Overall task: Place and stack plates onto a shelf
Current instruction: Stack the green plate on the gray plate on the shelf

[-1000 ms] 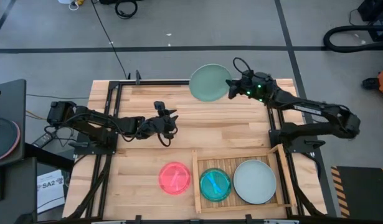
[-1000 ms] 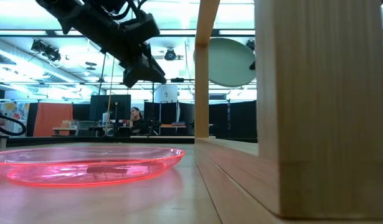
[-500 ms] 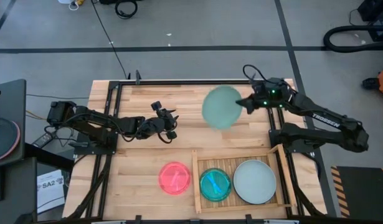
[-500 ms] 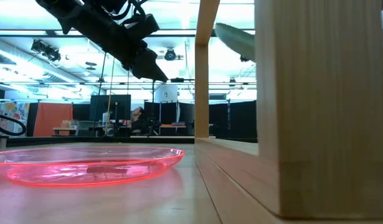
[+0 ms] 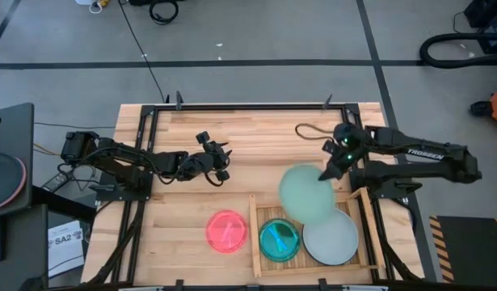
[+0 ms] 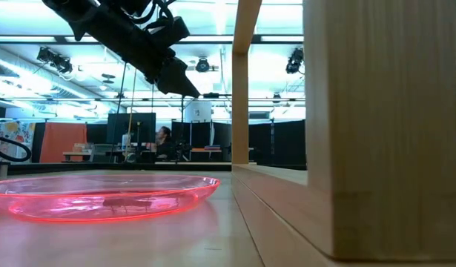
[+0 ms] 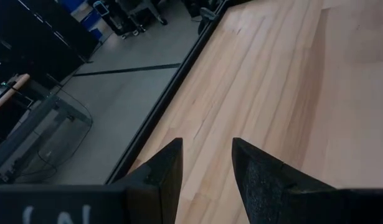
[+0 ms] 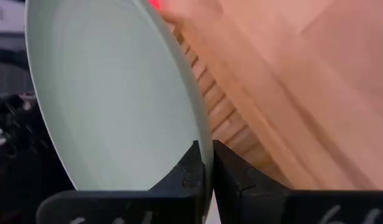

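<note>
In the high view the shelf (image 5: 366,212) sits at 5 o'clock on the table (image 5: 256,137), holding a cyan plate (image 5: 278,240) at its 9 o'clock end and a pale plate (image 5: 335,239) at its 3 o'clock end. A pink plate (image 5: 227,231) lies just beside the shelf at 9 o'clock. The right gripper (image 5: 330,171), clamped on a mint plate (image 5: 309,194) by its rim, holds it above the shelf's far edge, overlapping the pale plate. At mid-table, 9 o'clock, the left gripper (image 5: 219,153) hangs with fingers parted, empty.

light: bright, even overhead | shadows: soft | blur: carried mint plate (image 5: 309,194)
</note>
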`<state>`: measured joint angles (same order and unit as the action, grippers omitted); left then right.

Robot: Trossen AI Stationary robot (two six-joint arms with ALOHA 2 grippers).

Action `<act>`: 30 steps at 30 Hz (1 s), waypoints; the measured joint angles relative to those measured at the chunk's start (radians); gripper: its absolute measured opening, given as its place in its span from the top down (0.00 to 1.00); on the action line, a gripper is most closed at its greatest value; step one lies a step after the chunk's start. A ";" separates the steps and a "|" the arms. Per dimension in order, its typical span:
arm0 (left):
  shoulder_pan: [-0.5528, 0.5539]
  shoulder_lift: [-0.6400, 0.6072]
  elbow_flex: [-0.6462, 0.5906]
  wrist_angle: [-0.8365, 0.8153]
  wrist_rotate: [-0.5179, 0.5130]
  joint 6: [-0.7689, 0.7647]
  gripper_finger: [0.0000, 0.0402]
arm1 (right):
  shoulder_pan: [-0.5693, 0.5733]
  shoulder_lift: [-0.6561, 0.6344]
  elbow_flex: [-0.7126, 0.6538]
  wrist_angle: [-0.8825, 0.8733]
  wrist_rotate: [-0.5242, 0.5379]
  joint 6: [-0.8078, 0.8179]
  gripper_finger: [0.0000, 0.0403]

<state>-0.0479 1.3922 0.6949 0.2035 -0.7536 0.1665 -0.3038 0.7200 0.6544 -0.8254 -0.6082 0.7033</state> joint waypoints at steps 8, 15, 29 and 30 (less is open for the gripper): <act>0.000 0.000 0.000 0.000 0.000 0.001 0.64 | 0.251 0.035 0.000 0.001 0.137 0.168 0.94; 0.000 0.000 0.000 0.000 0.000 0.001 0.64 | 0.464 0.128 0.000 0.000 0.200 0.240 0.94; 0.000 0.000 0.000 0.000 0.000 0.001 0.64 | 0.701 0.279 0.000 0.000 0.225 0.247 0.94; 0.000 0.000 0.000 0.000 0.000 0.001 0.64 | 0.707 0.285 0.000 -0.001 0.226 0.247 0.94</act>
<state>-0.0479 1.3922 0.6949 0.2035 -0.7536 0.1673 0.4033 1.0050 0.6544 -0.8267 -0.3819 0.9498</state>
